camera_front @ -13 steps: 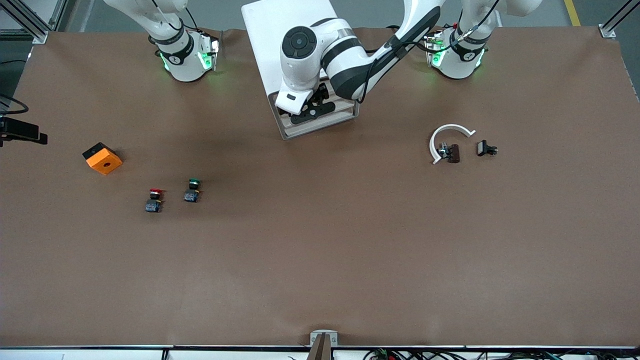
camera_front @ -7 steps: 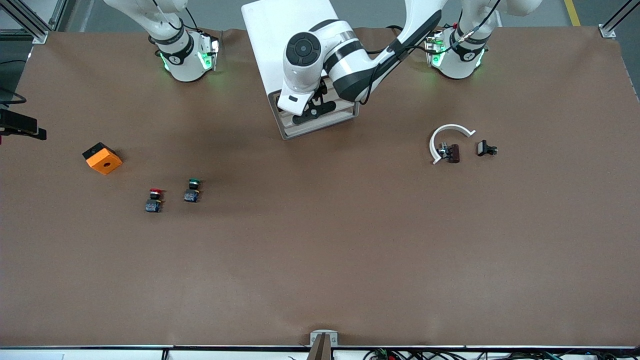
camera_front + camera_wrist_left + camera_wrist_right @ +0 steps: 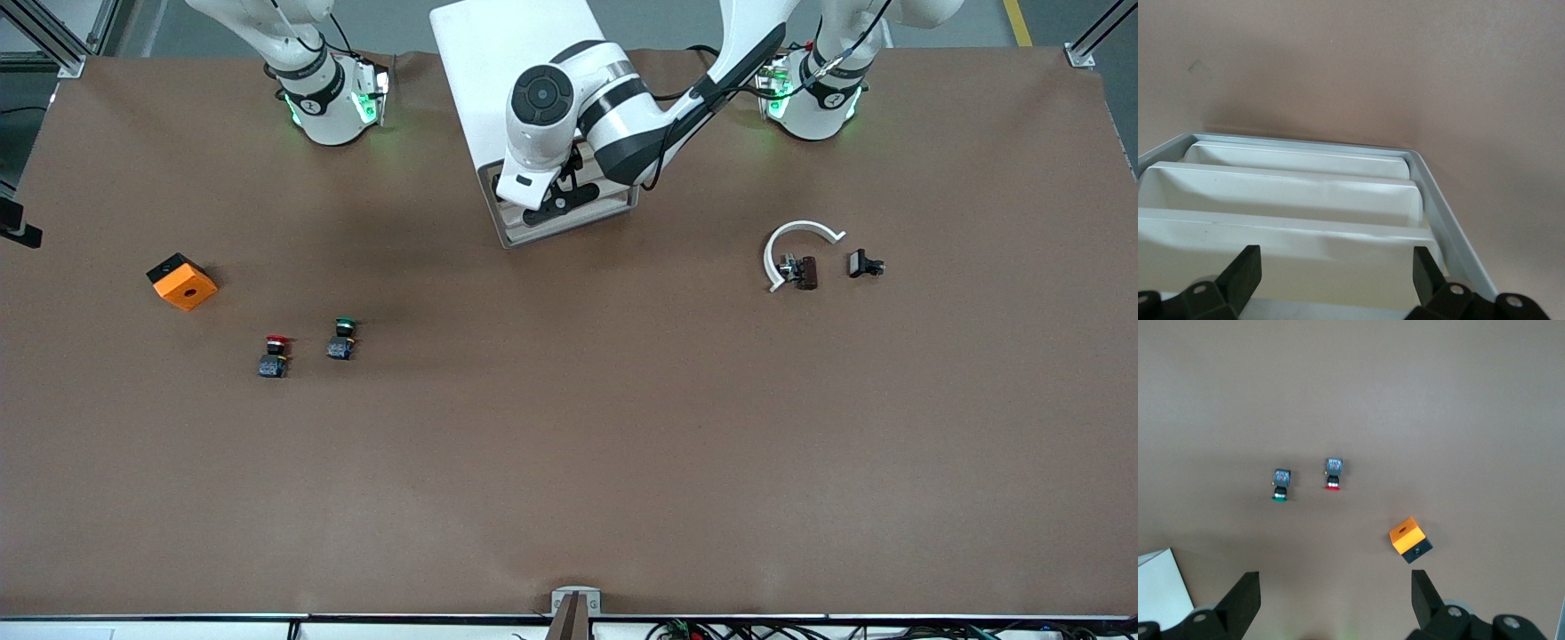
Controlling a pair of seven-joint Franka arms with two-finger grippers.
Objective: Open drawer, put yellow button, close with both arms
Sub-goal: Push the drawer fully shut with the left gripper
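The white cabinet (image 3: pixel 511 62) stands between the two arm bases, its drawer fronts (image 3: pixel 569 218) facing the front camera. My left gripper (image 3: pixel 556 197) is at the top of that face and is open. In the left wrist view its fingers straddle the cream front of the drawer (image 3: pixel 1331 273), with the lower drawers' fronts (image 3: pixel 1291 193) stepped below it. I cannot tell how far out the drawer stands. The yellow button lies in plain view on the table. My right gripper (image 3: pixel 1335 577) hangs open and empty high over the table at the right arm's end; only a black part of it shows in the front view.
A red-capped button (image 3: pixel 275 354), a green-capped button (image 3: pixel 342 338) and the yellow button (image 3: pixel 182 281) lie toward the right arm's end. A white curved piece (image 3: pixel 796 238), a brown part (image 3: pixel 805 272) and a small black part (image 3: pixel 864 263) lie toward the left arm's end.
My left arm's hand and elbow have shifted slightly at the cabinet's face. A black part of my right gripper at the right arm's end of the front view has slid almost out of view.
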